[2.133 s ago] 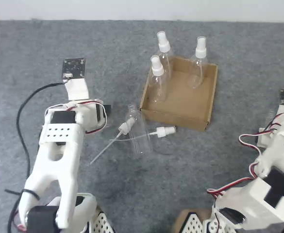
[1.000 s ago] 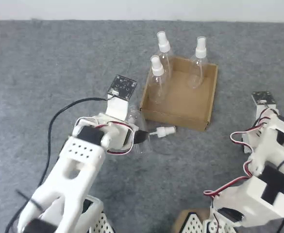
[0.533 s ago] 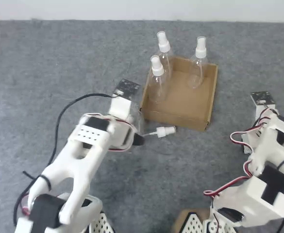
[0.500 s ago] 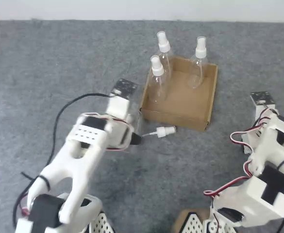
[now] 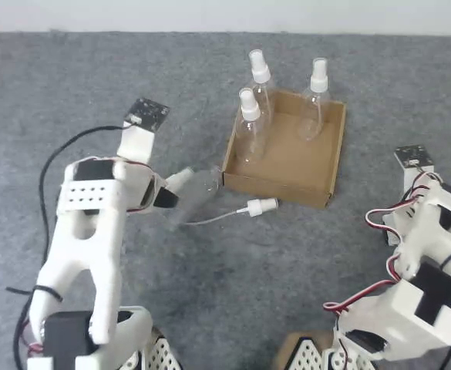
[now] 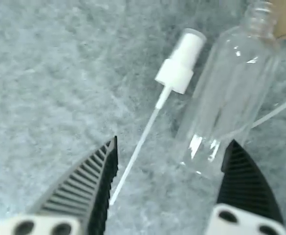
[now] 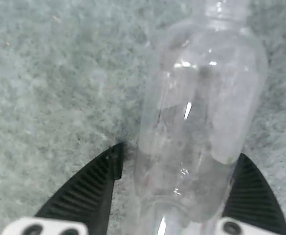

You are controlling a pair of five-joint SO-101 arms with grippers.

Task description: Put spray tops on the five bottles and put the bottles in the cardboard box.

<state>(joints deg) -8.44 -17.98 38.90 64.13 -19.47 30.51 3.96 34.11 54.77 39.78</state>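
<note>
No readable text, label, brand or number is showing anywhere: the clear bottles (image 5: 250, 132), the cardboard box (image 5: 279, 189) and the white spray tops (image 5: 260, 206) are all appearing plain.

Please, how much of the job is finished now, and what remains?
Done: three bottles with spray tops stand upright at the cardboard box, though I cannot tell whether all are inside. In hand: the open left gripper is over an uncapped bottle lying beside a loose spray top; the open right gripper straddles another uncapped bottle. Remaining: cap both, box them; a second spray top lies by the box.
</note>
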